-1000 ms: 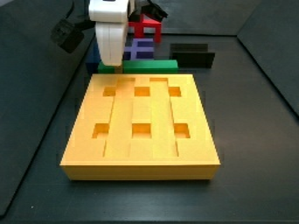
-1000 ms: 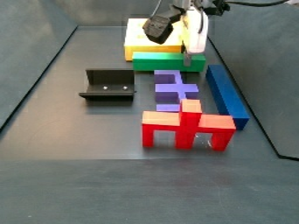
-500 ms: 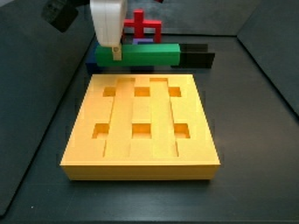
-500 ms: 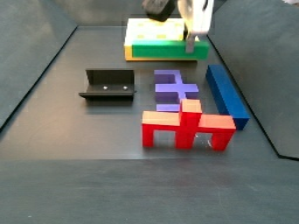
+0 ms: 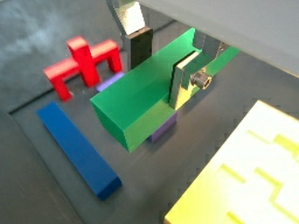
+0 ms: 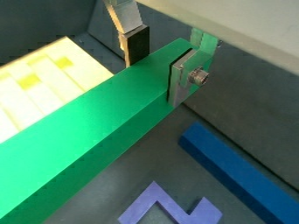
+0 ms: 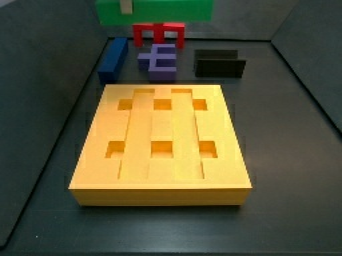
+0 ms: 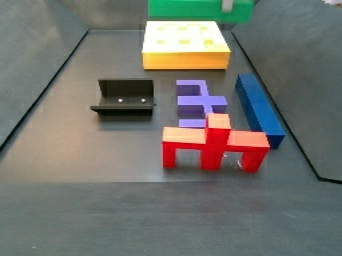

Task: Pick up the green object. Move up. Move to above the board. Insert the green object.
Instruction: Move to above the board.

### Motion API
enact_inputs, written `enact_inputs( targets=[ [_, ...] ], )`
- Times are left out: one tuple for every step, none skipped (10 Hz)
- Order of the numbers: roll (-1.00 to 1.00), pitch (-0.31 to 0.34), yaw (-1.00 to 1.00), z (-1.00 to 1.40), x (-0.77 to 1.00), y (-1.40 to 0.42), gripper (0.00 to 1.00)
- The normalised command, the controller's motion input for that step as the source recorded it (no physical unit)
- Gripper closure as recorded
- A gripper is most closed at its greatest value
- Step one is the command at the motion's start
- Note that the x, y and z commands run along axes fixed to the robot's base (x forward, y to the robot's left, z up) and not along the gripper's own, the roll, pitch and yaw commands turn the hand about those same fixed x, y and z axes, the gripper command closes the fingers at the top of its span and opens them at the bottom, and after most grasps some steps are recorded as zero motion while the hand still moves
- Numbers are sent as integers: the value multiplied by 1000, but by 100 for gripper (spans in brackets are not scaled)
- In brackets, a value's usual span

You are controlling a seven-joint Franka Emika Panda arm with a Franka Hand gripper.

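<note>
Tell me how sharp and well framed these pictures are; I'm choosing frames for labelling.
In both wrist views the green object, clamped in the tool, is fairly sharp, but the board is washed out. In both side views the floor pieces and board are sharp under even light, but the raised green object is cut by the picture's edge, the tool mostly out of frame.

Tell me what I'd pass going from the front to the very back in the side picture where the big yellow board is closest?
Board → green object, lifted at the top edge → purple block → red block; the gripper holding the green object barely shows in this side view.
</note>
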Motion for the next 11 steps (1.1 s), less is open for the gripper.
enact_inputs(
  targets=[
    [-64, 100, -10, 1400, 10, -2, 100],
    [-67, 86, -12, 991, -14, 7, 100],
    [-79, 55, -10, 552, 10, 9, 100],
    [-73, 56, -9, 290, 39, 11, 100],
    [-64, 76, -9, 196, 23, 4, 100],
    [-18, 29, 1000, 390, 673, -1400, 100],
    [-10, 28, 1000, 345, 670, -1400, 100],
    [4, 48, 1000, 303, 753, -1400, 100],
    [1, 59, 1000, 322, 847, -1400, 100],
    [8, 67, 1000, 207, 518, -839, 100],
    [18, 72, 1000, 101, 244, -370, 100]
  ],
)
